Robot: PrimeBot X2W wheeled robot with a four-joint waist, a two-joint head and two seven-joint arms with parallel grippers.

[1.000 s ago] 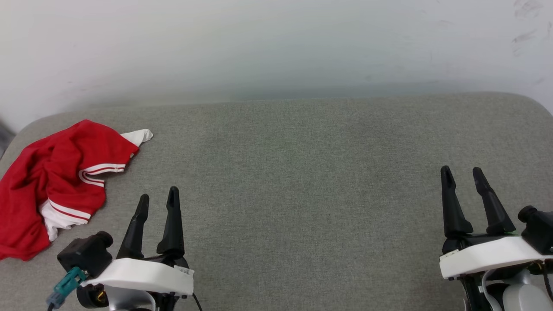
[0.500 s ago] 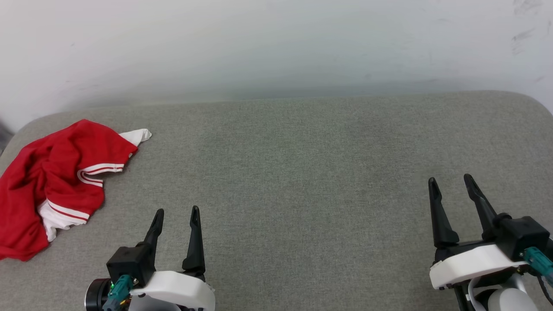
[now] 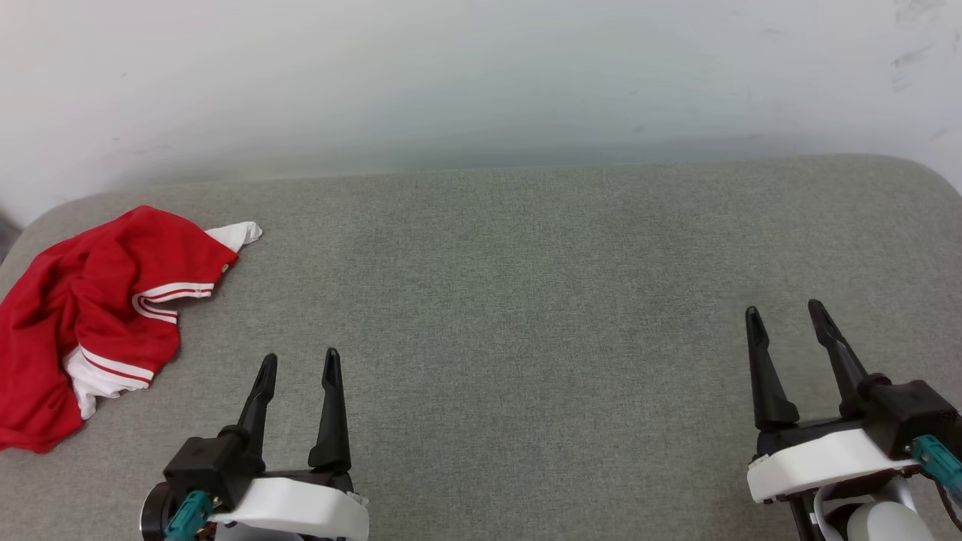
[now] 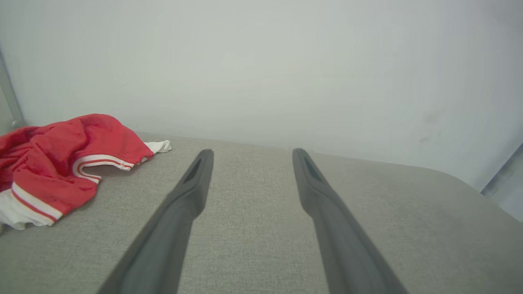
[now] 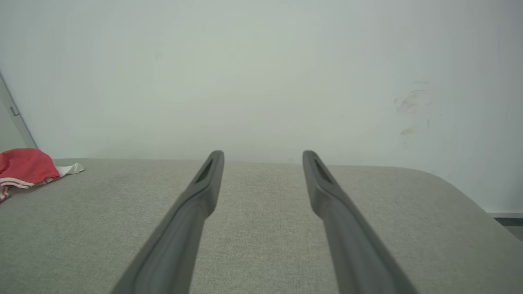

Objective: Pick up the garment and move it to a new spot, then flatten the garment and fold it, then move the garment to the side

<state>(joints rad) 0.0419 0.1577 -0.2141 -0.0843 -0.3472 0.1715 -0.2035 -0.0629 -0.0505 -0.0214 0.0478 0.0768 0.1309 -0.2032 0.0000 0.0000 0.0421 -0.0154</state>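
Observation:
The red garment (image 3: 90, 300) lies crumpled at the far left of the grey cushion (image 3: 526, 285), its white sleeve and striped trim showing; no lettering is visible. It also shows in the left wrist view (image 4: 53, 163) and at the left edge of the right wrist view (image 5: 24, 165). My left gripper (image 3: 298, 362) stands open near the front edge, to the right of the garment and apart from it, holding nothing. At the lower right my right gripper (image 3: 784, 314) is open and holds nothing.
A pale wall (image 3: 481, 75) rises directly behind the cushion. The cushion's rounded right corner (image 3: 924, 173) and left corner (image 3: 45, 218) mark its ends. Bare grey fabric stretches between the two grippers.
Both grippers have turned at the wrist and drawn back toward the front edge. The left gripper has shifted right, away from the garment. The garment has stayed in place.

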